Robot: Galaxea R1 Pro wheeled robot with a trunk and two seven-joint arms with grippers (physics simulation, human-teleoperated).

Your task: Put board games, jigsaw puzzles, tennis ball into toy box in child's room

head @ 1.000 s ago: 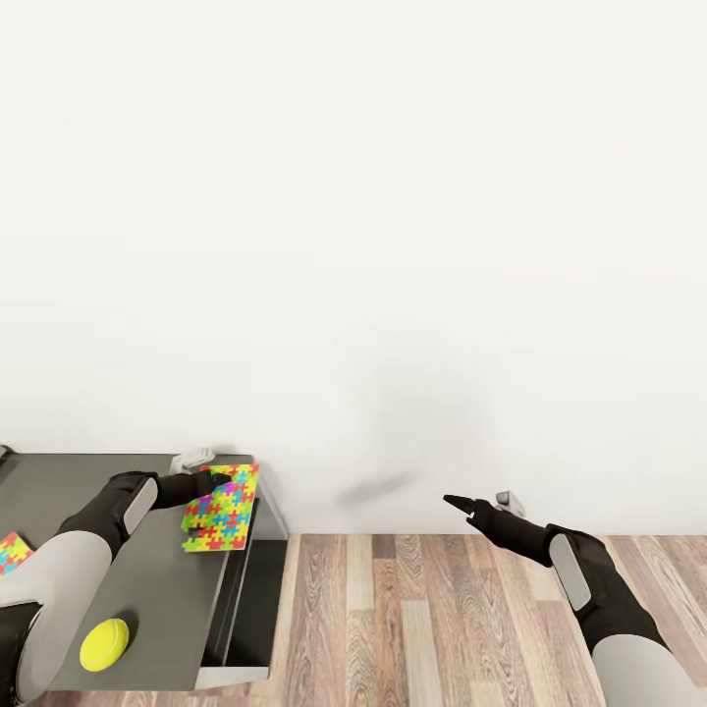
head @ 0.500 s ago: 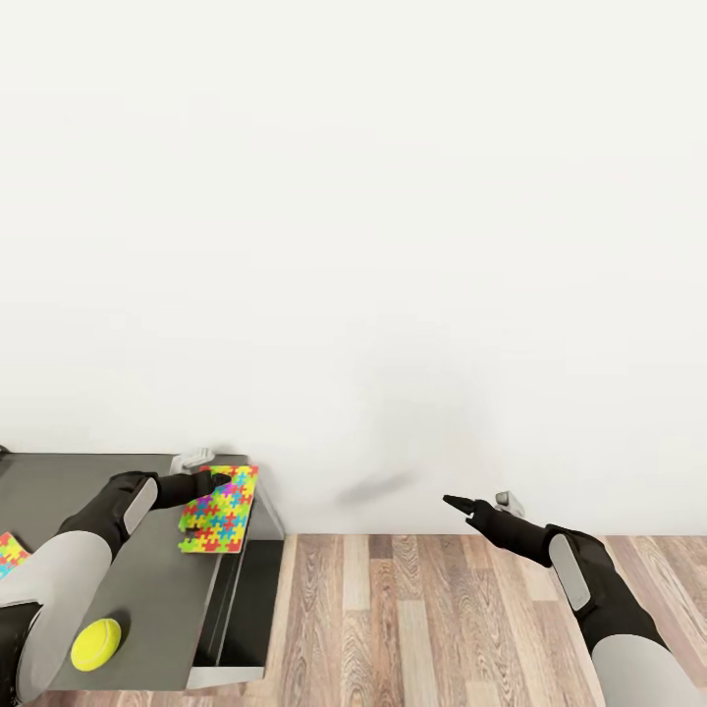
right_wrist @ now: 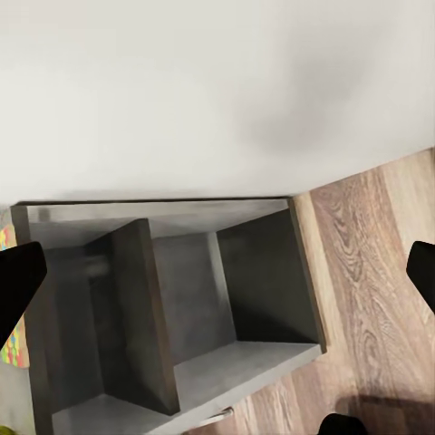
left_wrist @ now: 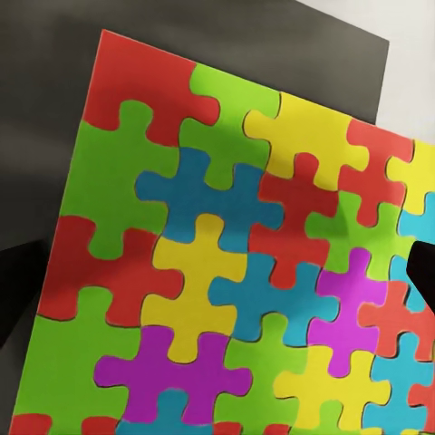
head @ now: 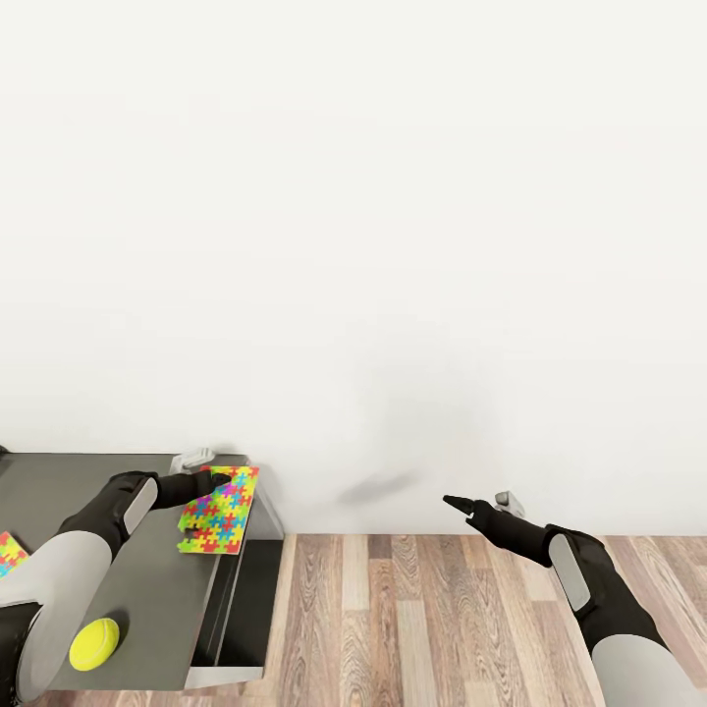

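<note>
Honestly this is looking like the early part of the job. The toy box isn't anywhere in these shots, and nothing I can see is sitting in it, so I'm guessing most of the sorting is still ahead. On the tabletop [head: 147,579] there's a puzzle [head: 219,509] lying near the far right corner, a ball [head: 94,643] sitting closer to the front edge, and a sliver of a second puzzle [head: 10,553] peeking in at the left border. The left end effector [head: 218,483] is reaching out over that corner puzzle, and the left wrist camera is staring straight down at the puzzle's bright pieces [left_wrist: 236,272] with dark finger edges framing it on either side, so I'm reading the jaws as spread apart and straddling the sheet, not clamped on it. Can't tell for sure whether the fingers are touching the sheet or just hovering right above it. So the step in hand is looking like the pick-up of this puzzle. The right end effector [head: 454,503] is hanging out over the wood floor [head: 422,628], well apart from the tabletop, holding nothing; its wrist view is showing dark fingertips [right_wrist: 18,281] far apart at the borders, so it's wide open, looking at the open shelf compartments [right_wrist: 208,299] under the tabletop. Games aren't in sight here.
</note>
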